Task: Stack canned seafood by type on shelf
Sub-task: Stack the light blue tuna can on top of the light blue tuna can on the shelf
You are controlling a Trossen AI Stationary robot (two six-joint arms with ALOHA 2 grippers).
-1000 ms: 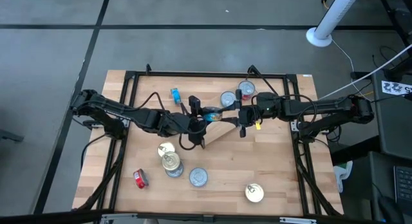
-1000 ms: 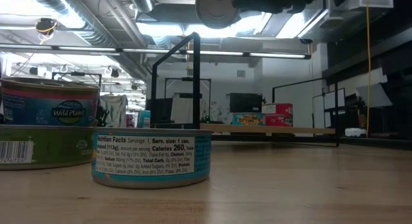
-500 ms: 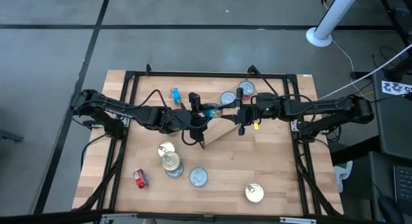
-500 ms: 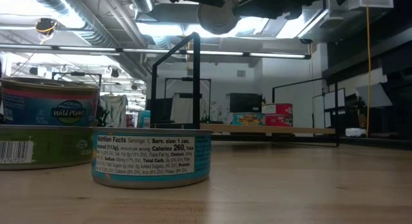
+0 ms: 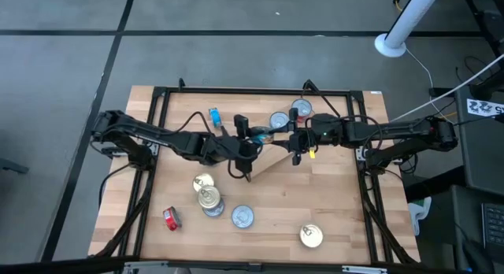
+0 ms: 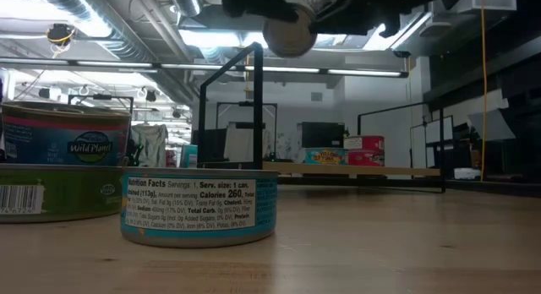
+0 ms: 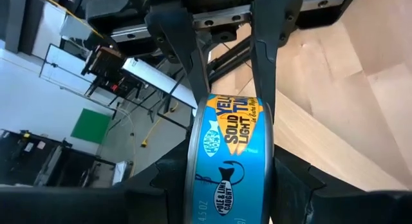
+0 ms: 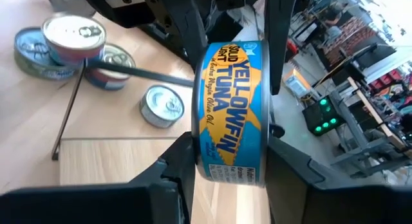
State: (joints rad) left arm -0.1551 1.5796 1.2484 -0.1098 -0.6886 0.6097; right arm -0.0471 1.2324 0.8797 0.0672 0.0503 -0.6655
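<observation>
A blue tin (image 5: 265, 136) with a yellow "Yellowfin Tuna" label hangs in the air over the shelf (image 5: 272, 162), a light-wood board with black wire ends. My left gripper (image 5: 250, 138) comes from the table's left and my right gripper (image 5: 290, 137) from its right; both are shut on this tin. The low view shows it as a round disc (image 6: 290, 34) high above the table. Three more tins (image 5: 279, 120) (image 5: 301, 109) rest flat on the shelf behind the grippers. My left gripper pinches the tin's two flat ends between its fingers (image 7: 161, 182), at the left part of the tin (image 7: 201, 185). The fingers come nearly level from the table's left. The tin stands on edge, lifted clear of the shelf. My right gripper pinches the same two flat ends between its fingers (image 8: 177, 166), at the right part of the tin (image 8: 205, 161). The fingers come nearly level from the table's right, facing the left gripper's. The tin's side wall with the label faces both wrist cameras.
Loose tins lie on the near half of the table: a stack of two (image 5: 209, 199), one beside it (image 5: 203, 182), one (image 5: 242, 217), one (image 5: 311, 236) and a red one (image 5: 172, 219). A small blue tin (image 5: 213, 115) stands at the far left.
The tin held between the two grippers has come down a little. My left gripper has sunk with it and edged toward the table's right. Neither gripper has opened or let go.
</observation>
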